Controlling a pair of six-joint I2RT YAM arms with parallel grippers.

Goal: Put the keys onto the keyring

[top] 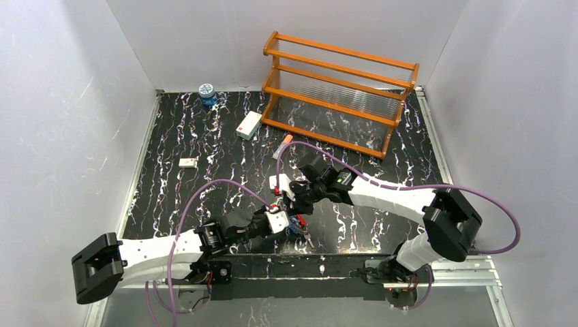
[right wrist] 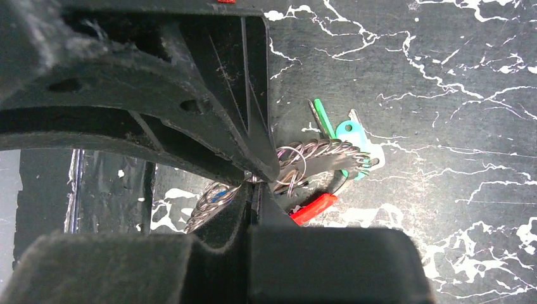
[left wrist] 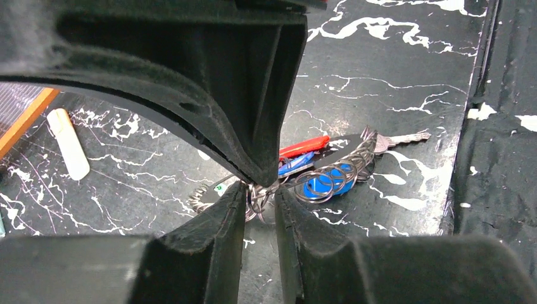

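Near the front edge, mid-bench: left gripper (left wrist: 261,197) part open around the keyring (left wrist: 356,159); right gripper (right wrist: 256,181) pinched tight on the same wire. Keys (right wrist: 325,121), green and blue heads, lie bunched against it.

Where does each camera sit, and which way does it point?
Top external: high behind the arms, looking down on the table; both arms show.
Left wrist: on the left arm, facing the key bunch; left gripper shows.
Right wrist: on the right arm, facing that bunch; right gripper shows.
Shared: both wrist views see the key bunch.
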